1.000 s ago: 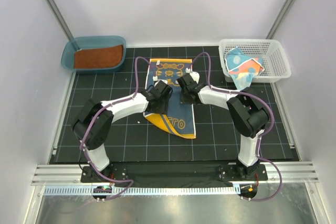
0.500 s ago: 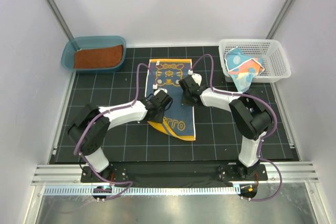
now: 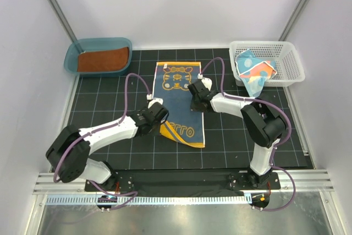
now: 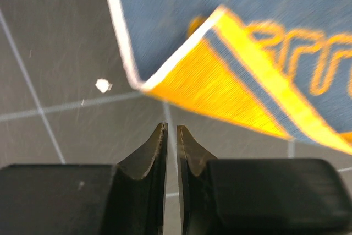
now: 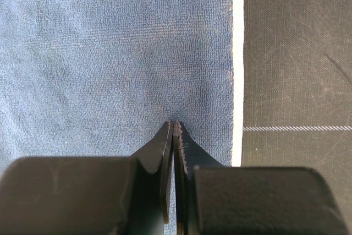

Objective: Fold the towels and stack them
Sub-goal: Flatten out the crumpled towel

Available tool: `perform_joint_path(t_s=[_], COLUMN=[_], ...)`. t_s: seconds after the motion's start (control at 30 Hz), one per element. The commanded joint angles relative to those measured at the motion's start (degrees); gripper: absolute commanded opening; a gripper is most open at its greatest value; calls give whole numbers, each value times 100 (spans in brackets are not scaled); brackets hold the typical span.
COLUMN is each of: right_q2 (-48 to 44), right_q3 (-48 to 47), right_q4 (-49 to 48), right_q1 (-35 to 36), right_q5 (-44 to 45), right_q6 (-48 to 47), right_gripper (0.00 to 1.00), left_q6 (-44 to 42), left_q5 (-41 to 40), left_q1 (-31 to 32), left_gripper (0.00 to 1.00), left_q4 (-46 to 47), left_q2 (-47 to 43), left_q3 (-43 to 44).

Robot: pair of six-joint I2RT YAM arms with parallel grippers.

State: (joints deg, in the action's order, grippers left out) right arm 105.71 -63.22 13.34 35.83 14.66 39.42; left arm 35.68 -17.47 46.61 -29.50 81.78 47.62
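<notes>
Navy towel (image 3: 179,89) lies spread on the black gridded worktop (image 3: 110,97), mid-field between the two arms. Yellow-orange border, yellow pattern at the far end, yellow lettering near the front edge. Its near-left corner is turned over onto the cloth and shows a bright yellow-orange underside; the rest lies flat.

Left tool (image 4: 170,129): fingers drawn almost together, only a sliver of gap, nothing between them. It sits over bare worktop just beside the turned-over corner, not touching the cloth in the wrist view.

Right tool (image 5: 173,124): fingers pressed together, tips down on the navy pile just inside the towel's pale right-hand edge, about halfway along that side. Cloth around the tips looks flat; cannot tell whether any pile is nipped.

Rust-brown towel (image 3: 103,59) lies flat inside the teal tub (image 3: 71,54) at the far-left corner. Teal spotted towel (image 3: 252,71), orange and white marks, sits crumpled in the white lattice basket (image 3: 292,65) at the far right, one part hanging over the basket's near wall. Both are well apart from the arms.
</notes>
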Motion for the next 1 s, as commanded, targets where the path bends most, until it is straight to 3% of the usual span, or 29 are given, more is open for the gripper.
perform_joint_path(t_s=[0.0,0.1,0.2,0.27,0.37,0.67,0.97], right_q2=[-288,-305,-306,-288,-244,-235,-323], right_q3=[99,65,47,47,29,-15,-32], right_q4=[46,63,98,90,90,89,98], right_q1=[11,20,20,20,20,20,20], right_q5=[143,169,187,196,196,169,152], right_q6=[40,13,4,13,22,48,22], right_gripper=[8,9,9,9,9,9,9], left_q6=[342,378,334,238,80,-237,-272], left_q5=[-80,-203,-300,-344,-406,-485,-476], left_q1=[23,24,15,15,15,-47,-64], left_gripper=[15,22,38,50,56,56,51], left_q4=[128,198,181,155,129,32,137], left_q2=[-390,-619,-567,-296,379,1955,2062], left_q3=[-331,-236,203,580,994,2076,1804])
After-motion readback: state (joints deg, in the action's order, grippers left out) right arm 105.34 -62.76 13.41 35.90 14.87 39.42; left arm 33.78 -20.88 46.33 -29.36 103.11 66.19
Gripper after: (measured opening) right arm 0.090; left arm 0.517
